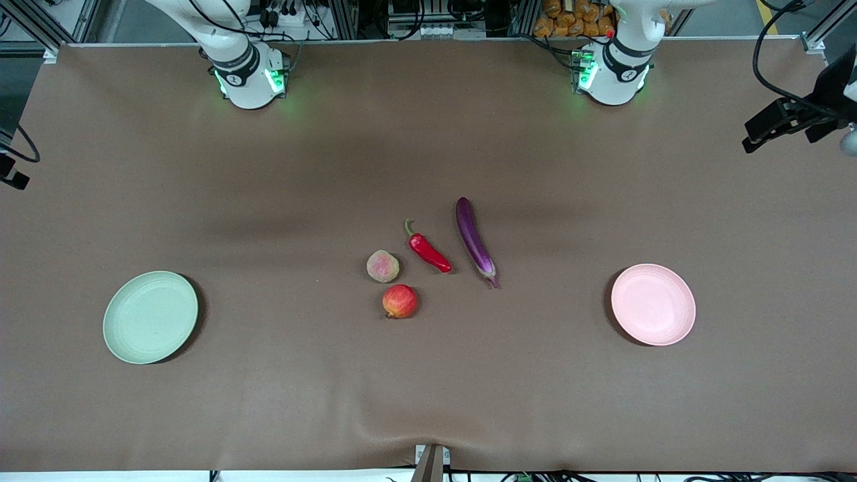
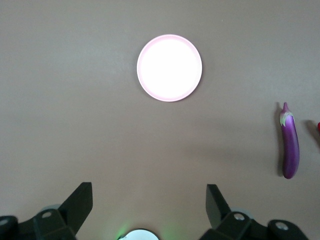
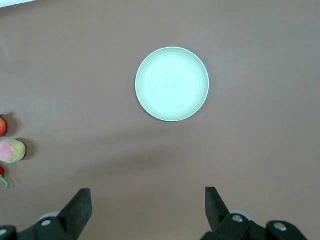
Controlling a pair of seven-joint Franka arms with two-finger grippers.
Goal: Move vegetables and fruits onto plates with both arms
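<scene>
Both plates (image 2: 169, 67) clear of open jaws

Robot lab bench

Two arm bases (image 1: 248, 80) bolted along a brown-covered table (image 1: 268, 402), aluminium framing (image 1: 40, 27), cables and a clamped camera (image 1: 790, 124) at the edges; probably stocked shelving past them.

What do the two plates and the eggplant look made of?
Green plate and pink plate: likely moulded plastic or fibre composite, matte, with faint concentric rings on the green one in the right wrist view. Eggplant: glossy purple skin with a highlight streak; real or plastic replica, cannot tell.
</scene>
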